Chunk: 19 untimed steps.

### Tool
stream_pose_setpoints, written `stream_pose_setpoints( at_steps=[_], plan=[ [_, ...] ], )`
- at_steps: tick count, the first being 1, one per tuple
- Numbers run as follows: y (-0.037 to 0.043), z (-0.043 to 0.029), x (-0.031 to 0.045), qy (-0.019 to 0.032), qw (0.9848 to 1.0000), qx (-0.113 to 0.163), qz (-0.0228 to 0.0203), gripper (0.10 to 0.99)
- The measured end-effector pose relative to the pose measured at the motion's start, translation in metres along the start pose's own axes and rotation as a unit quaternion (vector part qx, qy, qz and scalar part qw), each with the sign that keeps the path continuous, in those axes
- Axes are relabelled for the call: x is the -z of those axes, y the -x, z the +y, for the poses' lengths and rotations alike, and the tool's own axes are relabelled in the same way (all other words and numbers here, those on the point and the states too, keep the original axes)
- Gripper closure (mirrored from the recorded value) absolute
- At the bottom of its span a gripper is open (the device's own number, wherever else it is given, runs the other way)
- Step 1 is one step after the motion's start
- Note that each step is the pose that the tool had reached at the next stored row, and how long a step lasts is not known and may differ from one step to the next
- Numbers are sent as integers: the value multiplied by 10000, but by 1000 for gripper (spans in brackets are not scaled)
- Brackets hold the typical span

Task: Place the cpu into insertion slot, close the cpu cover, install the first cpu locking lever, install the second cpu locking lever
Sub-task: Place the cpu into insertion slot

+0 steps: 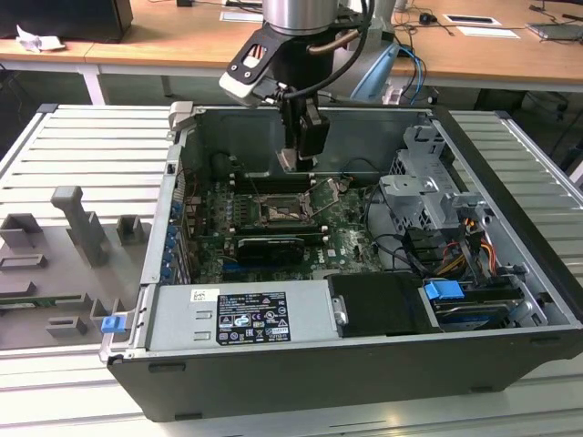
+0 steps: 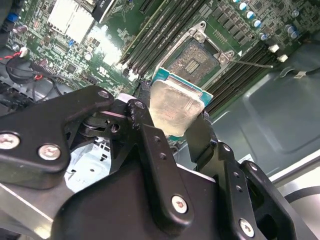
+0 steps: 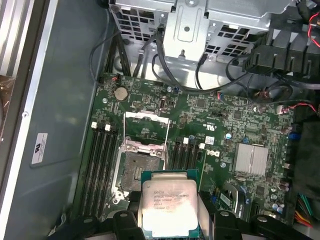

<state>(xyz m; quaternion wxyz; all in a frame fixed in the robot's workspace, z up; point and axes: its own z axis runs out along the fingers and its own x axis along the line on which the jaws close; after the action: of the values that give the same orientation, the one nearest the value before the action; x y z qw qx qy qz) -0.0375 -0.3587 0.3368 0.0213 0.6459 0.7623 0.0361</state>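
The cpu (image 3: 169, 204), a flat square chip with a pale metal top, is held between the black fingers of my gripper (image 3: 170, 220), which is shut on two of its edges. In the second wrist view the cpu (image 2: 175, 106) is tilted in the gripper (image 2: 172, 119), above and apart from the insertion slot (image 2: 197, 57). The slot (image 3: 139, 164) lies bare, with its dark contact field showing. The cpu cover (image 3: 145, 126) is swung open beside it. In the exterior view the gripper (image 1: 299, 162) hangs inside the case, a little above and behind the slot (image 1: 278, 212).
Long black memory slots (image 3: 100, 165) flank the socket on both sides. A silver heatsink (image 3: 252, 159) and loose cables lie nearby. The grey power-supply box (image 1: 237, 314) and the metal drive cage (image 1: 428, 191) border the board. Grey fixture blocks (image 1: 82, 228) stand outside the case.
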Motion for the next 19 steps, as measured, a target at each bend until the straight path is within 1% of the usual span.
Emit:
stream_pose_setpoints(
  at_steps=[2,11,19],
  plan=[
    [0,-1,-8,2,10000,-84,-7,557],
    [1,-2,-30,4,9997,-243,-20,557],
    [1,-5,-56,6,9991,-413,-36,557]
  ],
)
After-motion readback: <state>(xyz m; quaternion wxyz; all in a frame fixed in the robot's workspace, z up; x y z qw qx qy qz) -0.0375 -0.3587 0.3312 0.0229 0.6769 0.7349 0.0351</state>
